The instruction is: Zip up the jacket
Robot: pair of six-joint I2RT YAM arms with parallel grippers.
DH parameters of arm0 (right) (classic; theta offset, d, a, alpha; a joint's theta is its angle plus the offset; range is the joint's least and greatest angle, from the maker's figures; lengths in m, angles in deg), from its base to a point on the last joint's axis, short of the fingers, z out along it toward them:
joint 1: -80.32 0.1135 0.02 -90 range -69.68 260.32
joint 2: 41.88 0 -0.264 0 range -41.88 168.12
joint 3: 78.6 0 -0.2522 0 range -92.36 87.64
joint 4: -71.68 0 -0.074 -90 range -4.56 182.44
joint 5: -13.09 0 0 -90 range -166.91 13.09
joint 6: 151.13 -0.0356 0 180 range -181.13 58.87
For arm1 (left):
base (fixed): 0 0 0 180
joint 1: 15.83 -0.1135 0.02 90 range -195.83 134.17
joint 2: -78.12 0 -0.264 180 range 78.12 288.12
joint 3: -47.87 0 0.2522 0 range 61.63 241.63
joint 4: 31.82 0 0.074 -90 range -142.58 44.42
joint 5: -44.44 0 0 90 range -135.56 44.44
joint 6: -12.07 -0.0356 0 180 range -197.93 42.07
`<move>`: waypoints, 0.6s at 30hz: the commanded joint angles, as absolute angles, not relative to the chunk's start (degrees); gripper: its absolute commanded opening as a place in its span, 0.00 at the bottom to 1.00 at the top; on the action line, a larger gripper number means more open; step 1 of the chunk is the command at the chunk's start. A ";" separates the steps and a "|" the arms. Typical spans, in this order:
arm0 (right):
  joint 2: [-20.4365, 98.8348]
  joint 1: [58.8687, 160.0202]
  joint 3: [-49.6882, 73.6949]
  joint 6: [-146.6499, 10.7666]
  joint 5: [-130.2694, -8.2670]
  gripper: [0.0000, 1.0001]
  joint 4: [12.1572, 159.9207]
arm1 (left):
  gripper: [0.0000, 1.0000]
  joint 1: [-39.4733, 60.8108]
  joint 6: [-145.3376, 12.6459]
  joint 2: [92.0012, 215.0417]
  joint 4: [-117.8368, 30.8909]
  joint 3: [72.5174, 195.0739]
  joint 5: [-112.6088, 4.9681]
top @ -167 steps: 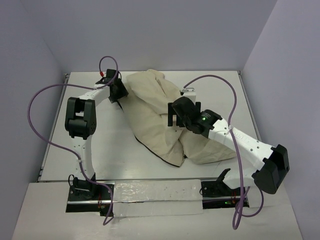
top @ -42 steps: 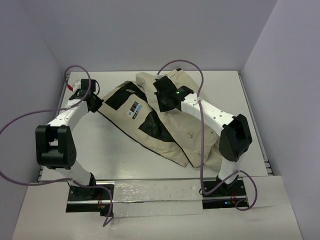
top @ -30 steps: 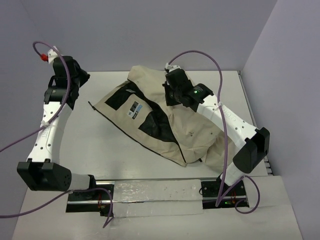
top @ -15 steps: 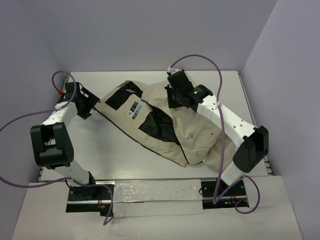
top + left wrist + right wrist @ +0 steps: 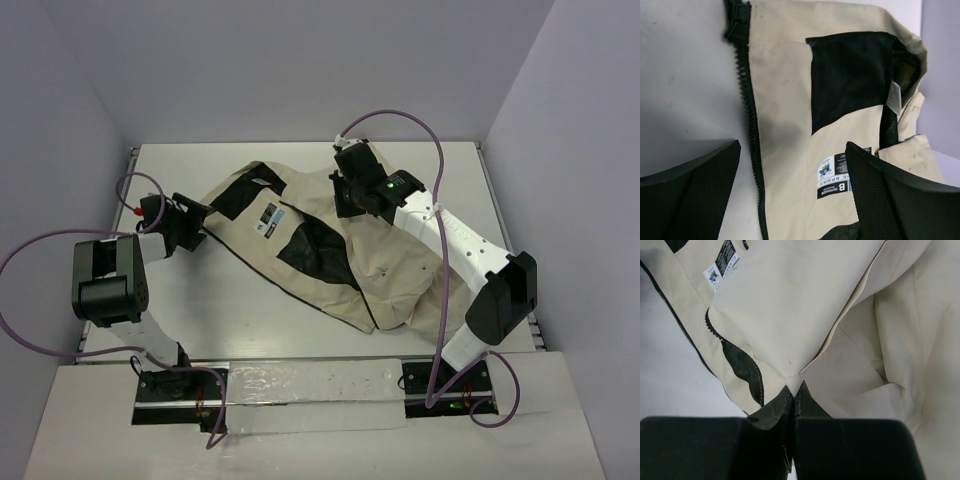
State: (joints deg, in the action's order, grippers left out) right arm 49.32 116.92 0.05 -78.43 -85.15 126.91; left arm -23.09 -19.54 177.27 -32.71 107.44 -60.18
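Jacket cloth lies right at both claws. The left claw is spread wide with nothing between its fingers. It hangs low over the tabletop, just off the jacket's left edge. Between those fingers shows the jacket's open front edge, where a line of dark zipper teeth runs along the cream cloth and is joined to no other side. Just inside that edge are a black mesh lining panel and a small printed label.

The right claw is pressed together, its tips high over the table at a raised point of the cream cloth near the jacket's far edge. I cannot tell whether a fold of cloth is nipped between them. To the left of that point, a turned-back flap shows black mesh bordered by more zipper teeth.

Farther out, the jacket lies unzipped across the middle of the tabletop. Its left part is laid open with the inside up, showing the black lining patches and the label. Its right part shows plain cream outer cloth, bunched and folded toward the near right, with a small dark mark on one panel. A purple cable arches over the right arm beyond the jacket's far edge.
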 commanded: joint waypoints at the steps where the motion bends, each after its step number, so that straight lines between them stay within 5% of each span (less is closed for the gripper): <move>1: 46.36 116.79 0.74 -79.14 -85.05 0.00 124.99 | 0.90 -23.36 -18.22 180.77 -20.18 105.19 -61.09; 18: 48.03 116.70 -1.53 -79.32 -85.13 0.00 126.31 | 0.82 -23.74 -19.44 186.27 -9.68 109.31 -71.49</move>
State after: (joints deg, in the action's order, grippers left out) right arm 49.22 116.92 0.40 -78.69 -85.02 127.00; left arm -23.82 -17.66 184.75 -14.34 106.64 -66.59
